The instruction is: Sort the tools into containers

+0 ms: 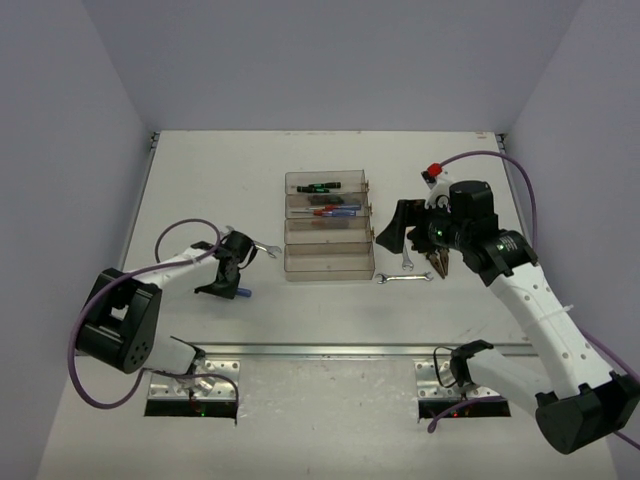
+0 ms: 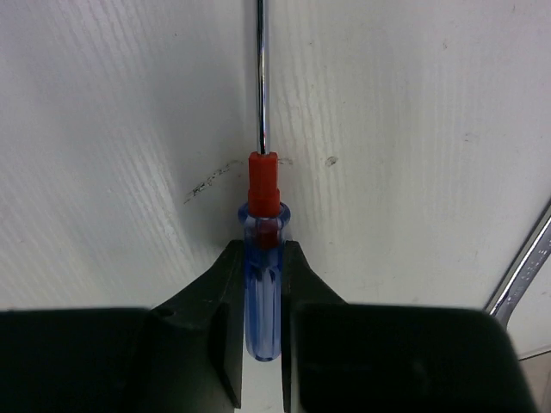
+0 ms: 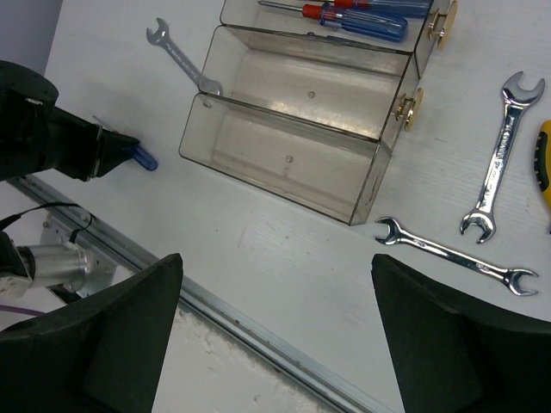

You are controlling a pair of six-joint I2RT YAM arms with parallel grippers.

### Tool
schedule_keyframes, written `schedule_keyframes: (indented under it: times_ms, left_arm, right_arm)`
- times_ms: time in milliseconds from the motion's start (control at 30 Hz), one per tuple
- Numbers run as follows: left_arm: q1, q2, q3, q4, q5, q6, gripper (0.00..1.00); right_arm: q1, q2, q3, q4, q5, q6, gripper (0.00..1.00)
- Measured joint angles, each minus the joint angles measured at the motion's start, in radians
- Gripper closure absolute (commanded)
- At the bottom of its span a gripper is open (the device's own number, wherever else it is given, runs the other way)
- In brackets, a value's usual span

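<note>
My left gripper (image 2: 262, 297) is shut on the blue handle of a blue-and-red screwdriver (image 2: 262, 215), low over the table, left of the trays (image 1: 288, 262); its shaft points away. In the top view the left gripper (image 1: 232, 277) sits near a silver wrench (image 1: 266, 250). The far tray holds a black screwdriver with green marks (image 1: 320, 186). The second tray holds blue-and-red screwdrivers (image 1: 336, 209). The two near trays (image 3: 284, 162) are empty. My right gripper (image 1: 398, 232) is open and empty, above the table right of the trays. Two wrenches (image 3: 456, 255) (image 3: 499, 163) and yellow-handled pliers (image 3: 544, 168) lie below it.
A metal rail (image 3: 258, 331) runs along the table's near edge. White walls close the table's back and sides. A wrench (image 2: 523, 271) lies just right of the left gripper. In the right wrist view the left gripper (image 3: 60, 142) shows at the left with the blue handle tip.
</note>
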Motion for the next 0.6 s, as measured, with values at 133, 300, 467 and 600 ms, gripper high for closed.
schedule_keyframes:
  times_ms: [133, 300, 467, 600]
  left_arm:
    - [0.013, 0.015, 0.012, 0.013, 0.016, 0.026, 1.00]
    - [0.017, -0.010, 0.035, -0.062, 0.006, 0.032, 1.00]
    - [0.017, -0.189, 0.105, 0.004, -0.030, 0.179, 1.00]
    - [0.012, -0.216, 0.187, 0.332, 0.085, 0.518, 1.00]
  right_arm:
    - [0.000, 0.000, -0.002, 0.003, 0.000, 0.000, 0.10]
    - [0.000, -0.002, -0.002, 0.001, 0.001, 0.000, 0.10]
    - [0.000, -0.006, -0.002, -0.006, 0.011, -0.004, 0.10]
    - [0.000, -0.015, -0.002, -0.009, 0.029, -0.006, 0.10]
